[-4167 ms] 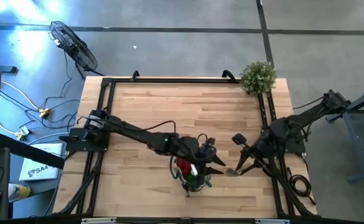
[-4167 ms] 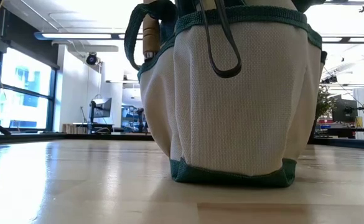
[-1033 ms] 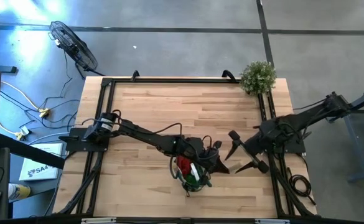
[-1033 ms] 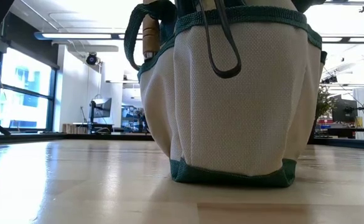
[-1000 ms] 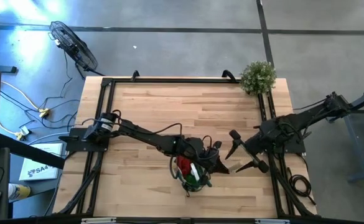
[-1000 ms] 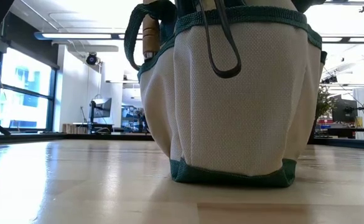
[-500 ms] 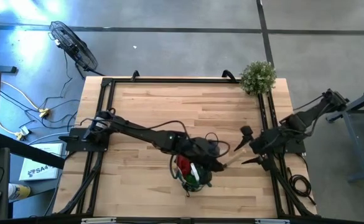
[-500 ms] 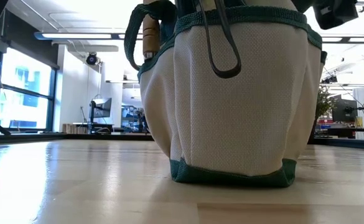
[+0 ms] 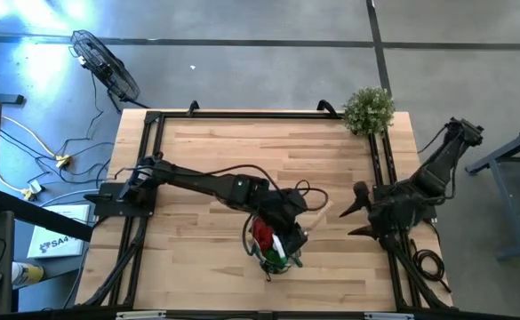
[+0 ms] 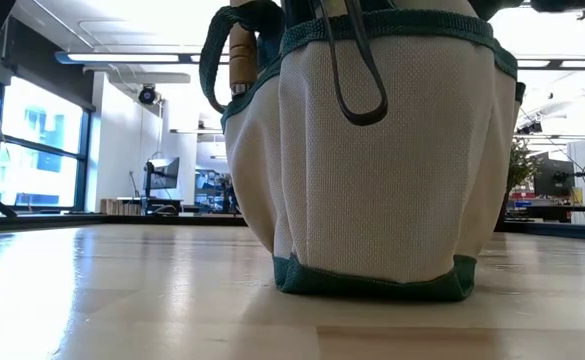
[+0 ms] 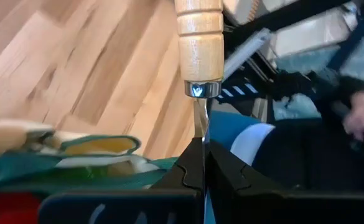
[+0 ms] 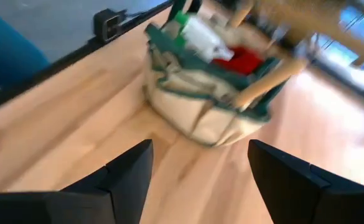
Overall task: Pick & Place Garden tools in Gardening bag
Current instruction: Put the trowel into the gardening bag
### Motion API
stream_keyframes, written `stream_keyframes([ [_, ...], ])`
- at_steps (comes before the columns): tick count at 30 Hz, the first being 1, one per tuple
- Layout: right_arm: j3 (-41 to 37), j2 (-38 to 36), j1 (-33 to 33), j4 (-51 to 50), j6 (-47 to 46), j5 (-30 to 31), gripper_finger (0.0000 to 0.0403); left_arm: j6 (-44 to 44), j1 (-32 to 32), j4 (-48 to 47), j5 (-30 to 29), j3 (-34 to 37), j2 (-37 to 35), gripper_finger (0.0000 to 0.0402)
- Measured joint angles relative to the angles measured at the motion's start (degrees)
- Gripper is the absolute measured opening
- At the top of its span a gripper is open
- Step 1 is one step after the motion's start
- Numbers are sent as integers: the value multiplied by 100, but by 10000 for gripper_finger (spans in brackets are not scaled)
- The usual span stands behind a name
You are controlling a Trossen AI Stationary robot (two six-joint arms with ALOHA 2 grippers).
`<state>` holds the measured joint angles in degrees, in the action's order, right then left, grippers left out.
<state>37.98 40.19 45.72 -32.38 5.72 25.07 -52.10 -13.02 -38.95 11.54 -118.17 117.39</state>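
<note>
The gardening bag (image 9: 273, 249) stands on its base near the table's front edge and fills the low view (image 10: 372, 160). It holds a red piece (image 12: 241, 62), a green-and-white spray bottle (image 12: 197, 31) and a wooden-handled tool (image 10: 240, 55). My left gripper (image 9: 297, 229) is at the bag's right rim, shut on another wooden-handled tool (image 9: 316, 213). My right gripper (image 9: 357, 213) is open and empty to the right of the bag, near the table's right rail. My left gripper (image 11: 200, 163) pinches the tool's thin metal shank (image 11: 199, 127) between its two fingers, just behind the ferrule of the wooden handle (image 11: 198, 37). The tool sticks straight out past the fingertips, handle end away, clear of the table. Its working end is hidden by the fingers.
A bushy green plant (image 9: 367, 108) stands at the table's far right corner. Black rails (image 9: 148, 169) run along the table's sides. A floor fan (image 9: 104, 67) stands beyond the far left corner. Bare wood lies behind the bag.
My right gripper, open, has moved toward the table's far side and come lower. My left gripper has moved with the tool toward the bag's right rim and turned. The wooden handle has swung from low right of the bag toward the far side.
</note>
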Motion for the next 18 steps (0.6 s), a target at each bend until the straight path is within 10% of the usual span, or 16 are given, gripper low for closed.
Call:
stream_keyframes([
  [13, 2, 1088, 1321, 1205, 2620, 4442, 254, -617, 231, 127, -205, 2, 24, 0],
  [18, 2, 1720, 1158, 1362, 3062, 4813, 254, -583, 293, 504, -246, 9, 74, 0],
])
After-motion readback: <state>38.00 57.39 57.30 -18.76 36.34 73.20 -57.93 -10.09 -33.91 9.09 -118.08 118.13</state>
